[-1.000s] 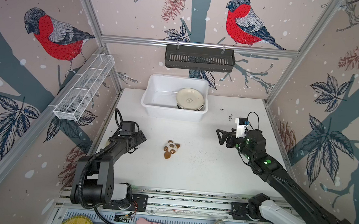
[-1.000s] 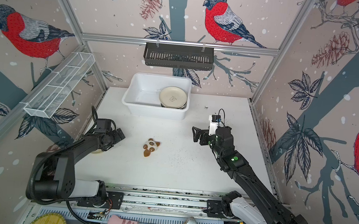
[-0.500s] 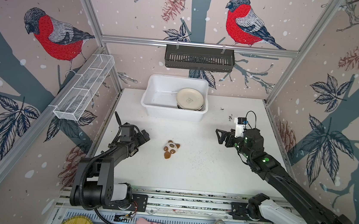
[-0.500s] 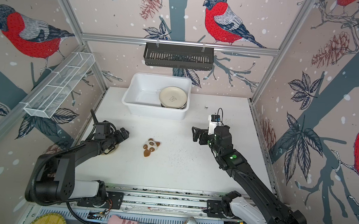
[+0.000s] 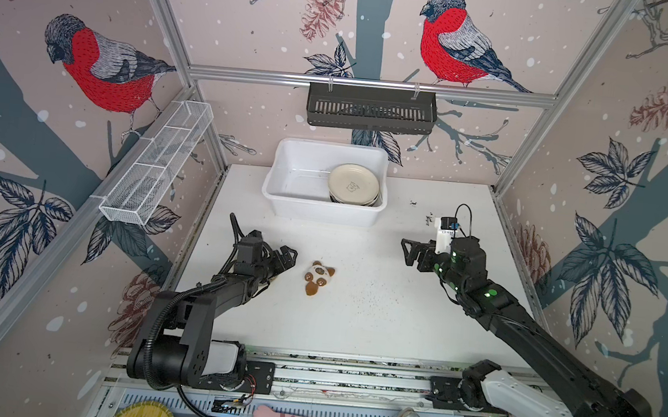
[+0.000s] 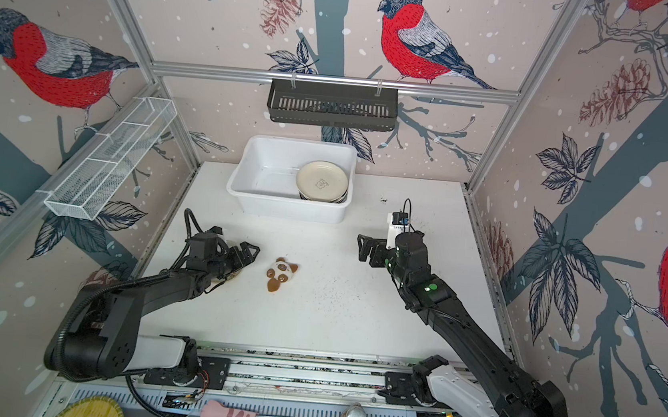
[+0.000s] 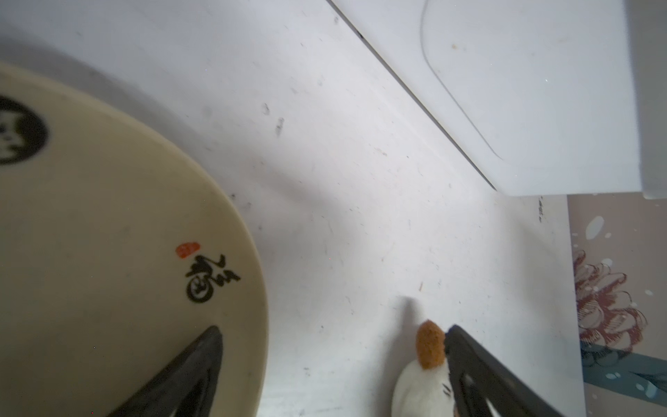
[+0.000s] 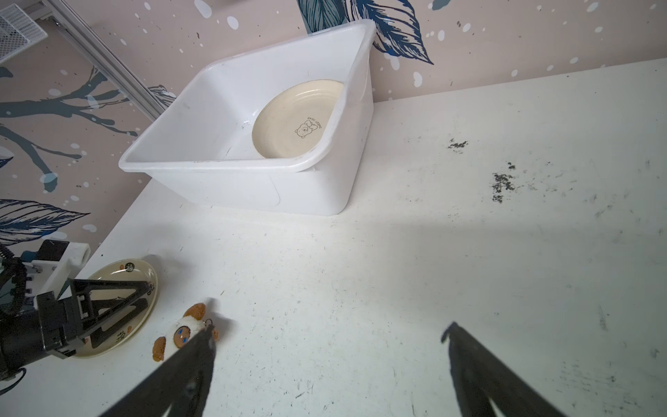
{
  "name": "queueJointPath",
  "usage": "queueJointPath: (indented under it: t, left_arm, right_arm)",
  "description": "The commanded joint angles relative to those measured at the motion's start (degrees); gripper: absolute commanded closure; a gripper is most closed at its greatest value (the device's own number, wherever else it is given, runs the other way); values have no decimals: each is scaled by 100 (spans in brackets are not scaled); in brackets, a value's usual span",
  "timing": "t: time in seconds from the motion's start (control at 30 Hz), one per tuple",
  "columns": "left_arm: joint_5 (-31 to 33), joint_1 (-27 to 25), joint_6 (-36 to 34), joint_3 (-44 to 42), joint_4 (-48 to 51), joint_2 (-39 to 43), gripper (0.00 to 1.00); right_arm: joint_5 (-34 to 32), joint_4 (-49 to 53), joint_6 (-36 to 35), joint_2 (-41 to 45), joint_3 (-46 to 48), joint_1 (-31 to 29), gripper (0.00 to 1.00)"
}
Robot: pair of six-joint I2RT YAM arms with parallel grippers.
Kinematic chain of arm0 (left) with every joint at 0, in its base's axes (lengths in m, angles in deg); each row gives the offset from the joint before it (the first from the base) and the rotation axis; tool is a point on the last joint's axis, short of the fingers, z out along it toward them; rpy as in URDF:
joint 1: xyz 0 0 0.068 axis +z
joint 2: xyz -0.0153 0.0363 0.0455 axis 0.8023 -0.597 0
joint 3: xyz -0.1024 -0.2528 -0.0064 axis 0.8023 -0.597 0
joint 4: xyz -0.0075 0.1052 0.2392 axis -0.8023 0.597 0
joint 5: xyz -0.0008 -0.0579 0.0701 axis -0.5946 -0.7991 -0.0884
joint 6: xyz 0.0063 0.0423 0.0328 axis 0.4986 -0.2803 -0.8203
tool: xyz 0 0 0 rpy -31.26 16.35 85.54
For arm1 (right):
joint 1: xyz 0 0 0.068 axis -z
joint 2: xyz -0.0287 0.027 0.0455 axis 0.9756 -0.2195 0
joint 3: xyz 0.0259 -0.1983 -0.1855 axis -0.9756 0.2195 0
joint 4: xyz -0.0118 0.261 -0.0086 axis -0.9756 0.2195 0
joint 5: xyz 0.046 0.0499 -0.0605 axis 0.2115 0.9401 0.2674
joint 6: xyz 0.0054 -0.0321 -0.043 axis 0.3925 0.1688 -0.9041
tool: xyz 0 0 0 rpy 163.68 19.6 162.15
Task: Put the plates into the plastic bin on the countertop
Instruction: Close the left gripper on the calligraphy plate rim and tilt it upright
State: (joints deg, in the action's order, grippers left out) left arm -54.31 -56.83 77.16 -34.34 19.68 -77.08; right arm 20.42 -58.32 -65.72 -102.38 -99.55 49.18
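White countertop [image 5: 354, 324] carried a cream plate [image 7: 108, 234] beneath the left gripper [image 7: 334, 330], fingers [image 7: 187, 372] spread, while the right gripper [image 8: 328, 330] hovered equally wide.

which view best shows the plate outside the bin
Right wrist view: nearly the whole cream plate shows under the open left pincer. The left wrist view crops it closely; in both top views the left arm hides all but a sliver.

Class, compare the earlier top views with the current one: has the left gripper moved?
Yes. In both top views the left gripper has shifted to the right, closer to the panda toy, which has stayed put.
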Motion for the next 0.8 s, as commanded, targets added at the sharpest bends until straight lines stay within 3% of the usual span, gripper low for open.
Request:
queueJointPath:
  t: [0.0, 0.2, 0.3, 0.47, 0.67, 0.77]
  left_arm:
    - [309, -12, 102, 120, 127, 350, 4]
    - [2021, 49, 29, 605, 2014, 1444, 4]
    - [2627, 299, 85, 714, 2743, 1829, 9]
    - [2667, 1059, 66, 615, 3426, 2160, 24]
    - [2305, 1410, 116, 183, 2886, 1801, 30]
    - [1929, 1429, 276, -139, 2364, 1725, 53]
  right_arm:
    - [-91, -36, -28, 8, -90, 1, 1]
    - [-23, -225, -84, 4, -55, 2, 1]
    - [676, -548, -204, 26, -33, 60, 1]
    - [1782, -1044, -14, -78, 24, 159, 1]
    - [1984, -903, 98, -238, -76, 257, 1]
    - [1898, -786, 66, -206, -125, 306, 1]
